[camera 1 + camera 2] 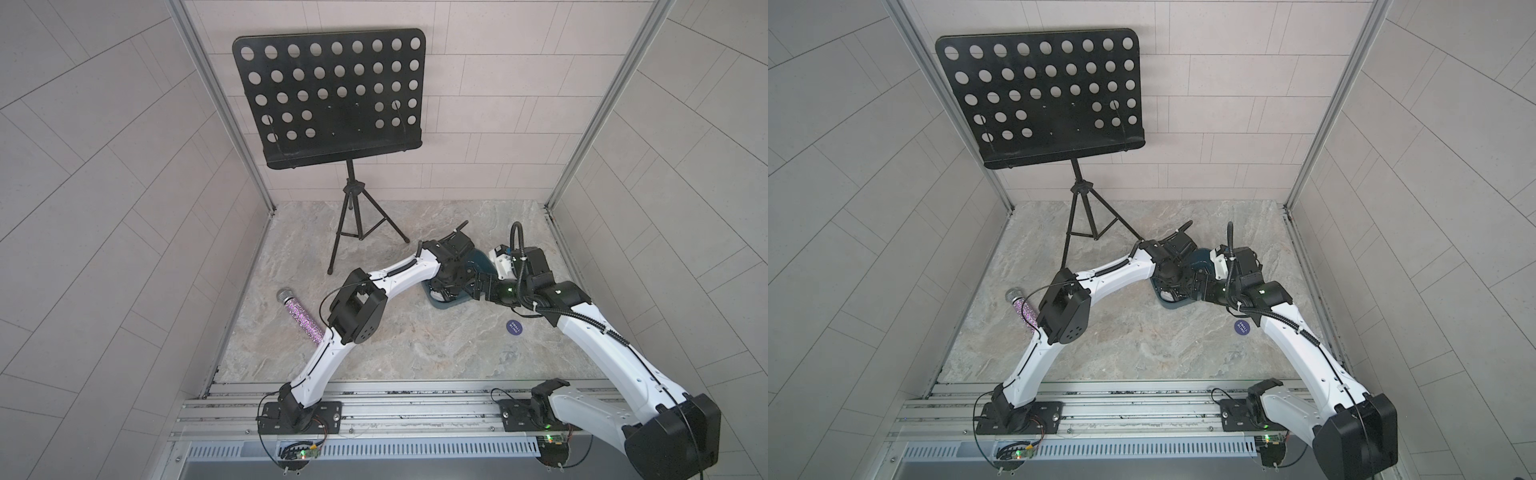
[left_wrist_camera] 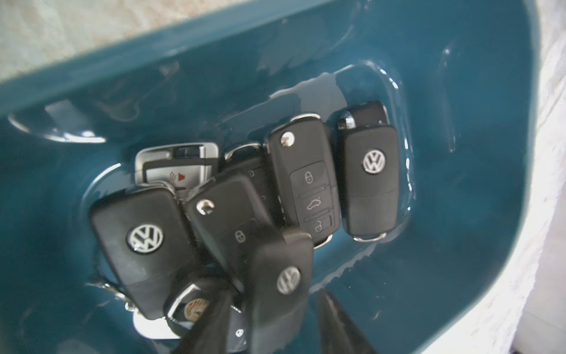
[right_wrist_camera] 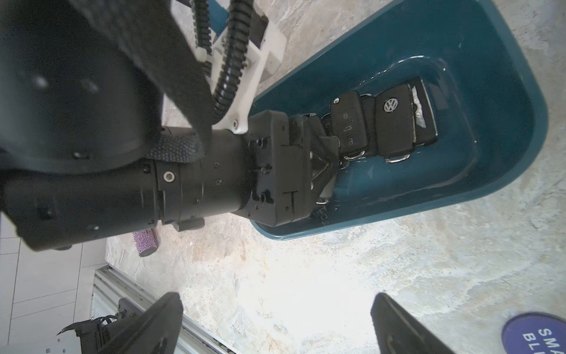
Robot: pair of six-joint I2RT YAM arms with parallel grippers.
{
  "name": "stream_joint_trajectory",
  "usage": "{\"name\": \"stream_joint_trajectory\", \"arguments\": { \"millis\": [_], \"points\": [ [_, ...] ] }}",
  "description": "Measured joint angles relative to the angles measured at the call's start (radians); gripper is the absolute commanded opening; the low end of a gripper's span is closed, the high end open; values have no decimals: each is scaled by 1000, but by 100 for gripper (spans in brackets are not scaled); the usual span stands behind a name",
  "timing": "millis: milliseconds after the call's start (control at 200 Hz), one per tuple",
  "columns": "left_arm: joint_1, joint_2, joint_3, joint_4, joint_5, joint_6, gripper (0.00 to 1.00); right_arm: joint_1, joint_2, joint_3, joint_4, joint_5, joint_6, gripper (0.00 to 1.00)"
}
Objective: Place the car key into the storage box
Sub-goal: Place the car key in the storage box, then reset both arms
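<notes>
While the right gripper (image 3: 277, 295) hangs wide open and empty over bare table (image 1: 415, 353) just beside the box, a glittery microphone (image 1: 300, 316) lies at the near left and a round purple sticker (image 1: 514, 327) at the near right. Farther in, right of centre, the teal storage box (image 3: 505, 153) sits on the table, and both arms reach towards it. The left gripper (image 2: 275, 294) points down into its near-left end with its fingers parted a little. The car key (image 2: 284, 254), badge up and blurred, is between them inside the box, above a pile of other fobs (image 2: 309, 184). A gap shows on one side of the key, and I cannot tell whether a finger touches it. A black music stand (image 1: 328, 95) stands at the far left.
</notes>
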Motion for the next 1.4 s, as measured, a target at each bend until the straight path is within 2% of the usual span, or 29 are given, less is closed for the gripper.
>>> {"name": "stream_joint_trajectory", "arguments": {
  "millis": [260,455,575,756,846,926,991,1096,1181,1341,1401],
  "points": [
    [0,0,42,-19,-3,14,61,-5,-7,0,-3,16,-19,100],
    [2,-38,46,-61,-68,72,63,-34,-5,43,-27,105,-76,100],
    [19,-139,-13,-63,-109,98,64,-49,16,90,-5,183,-109,99],
    [92,-388,-219,-48,-179,142,67,-55,81,68,116,328,-175,99],
    [156,-510,-338,-37,-233,182,73,-61,120,9,228,426,-226,99],
    [220,-602,-449,-29,-274,224,83,-76,171,-40,323,513,-283,99],
    [281,-662,-529,-29,-301,262,100,-105,230,-58,381,571,-325,99],
    [400,-737,-632,-36,-332,328,100,-160,307,-103,514,640,-378,99],
    [514,-784,-693,-34,-346,372,100,-193,339,-199,676,692,-418,99],
    [732,-858,-822,37,-382,471,100,-197,350,-388,946,778,-447,99],
    [786,-868,-875,81,-399,509,100,-196,350,-437,1038,810,-447,99]
  ]
}}
